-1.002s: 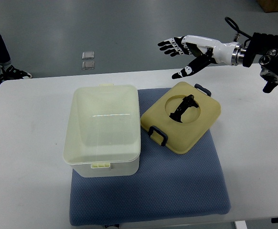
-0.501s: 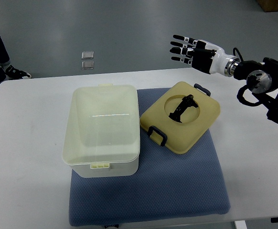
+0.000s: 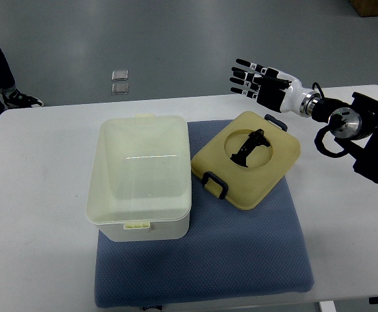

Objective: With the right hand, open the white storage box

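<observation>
The white storage box (image 3: 141, 175) stands open on the left part of a blue mat (image 3: 241, 253). Its yellowish lid (image 3: 249, 160), with a black centre handle and dark side clips, lies flat on the mat to the box's right. My right hand (image 3: 257, 81) hovers above the table's far edge, just beyond the lid's far corner, with its fingers spread and nothing in it. Its arm comes in from the right edge. The left arm is not in view.
The white table (image 3: 39, 195) bears the mat. A person's leg and shoe (image 3: 10, 96) show at the far left on the grey floor. Two small square tiles (image 3: 119, 81) lie on the floor beyond the table.
My right hand has turned at the wrist and moved slightly toward the table's near edge, sinking a little. The box and the lid have not moved.
</observation>
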### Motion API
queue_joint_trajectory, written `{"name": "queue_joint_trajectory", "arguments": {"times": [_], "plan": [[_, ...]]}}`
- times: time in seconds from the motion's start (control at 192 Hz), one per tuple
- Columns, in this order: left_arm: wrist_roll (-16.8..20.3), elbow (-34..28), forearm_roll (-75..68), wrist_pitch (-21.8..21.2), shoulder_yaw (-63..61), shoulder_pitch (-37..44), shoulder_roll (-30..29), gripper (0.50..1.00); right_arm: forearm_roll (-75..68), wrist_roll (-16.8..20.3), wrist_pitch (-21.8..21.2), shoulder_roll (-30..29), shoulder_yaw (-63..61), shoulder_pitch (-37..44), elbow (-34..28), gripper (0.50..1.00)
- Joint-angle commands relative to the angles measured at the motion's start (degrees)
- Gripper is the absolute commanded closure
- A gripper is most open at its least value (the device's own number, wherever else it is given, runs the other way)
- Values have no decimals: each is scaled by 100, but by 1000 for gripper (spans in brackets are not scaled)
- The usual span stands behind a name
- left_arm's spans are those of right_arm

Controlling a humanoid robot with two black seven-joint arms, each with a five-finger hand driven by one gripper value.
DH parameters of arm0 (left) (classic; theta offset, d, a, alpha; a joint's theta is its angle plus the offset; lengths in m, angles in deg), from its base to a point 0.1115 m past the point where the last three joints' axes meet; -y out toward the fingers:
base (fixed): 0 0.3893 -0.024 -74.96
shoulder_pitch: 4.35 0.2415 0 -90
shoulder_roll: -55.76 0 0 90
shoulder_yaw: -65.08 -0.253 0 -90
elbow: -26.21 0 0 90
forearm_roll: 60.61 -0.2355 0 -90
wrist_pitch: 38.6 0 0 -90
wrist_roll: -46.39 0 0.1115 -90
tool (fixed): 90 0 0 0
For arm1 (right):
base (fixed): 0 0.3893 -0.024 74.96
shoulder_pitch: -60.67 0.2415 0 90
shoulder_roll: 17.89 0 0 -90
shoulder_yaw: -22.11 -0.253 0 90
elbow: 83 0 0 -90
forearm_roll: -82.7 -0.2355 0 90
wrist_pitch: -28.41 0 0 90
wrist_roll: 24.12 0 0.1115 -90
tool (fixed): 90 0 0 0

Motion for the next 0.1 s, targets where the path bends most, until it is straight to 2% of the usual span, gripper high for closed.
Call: {"name": "queue_joint_trajectory", "arguments": {"times": [0.0, 0.099], "plan": [[0, 0, 0, 0, 0, -1, 0, 500, 8, 0, -45, -3, 3, -44, -19, 572], [0, 0, 0, 0, 0, -1, 0, 500, 8, 9, -194, 14, 3, -44, -45, 572]]}}
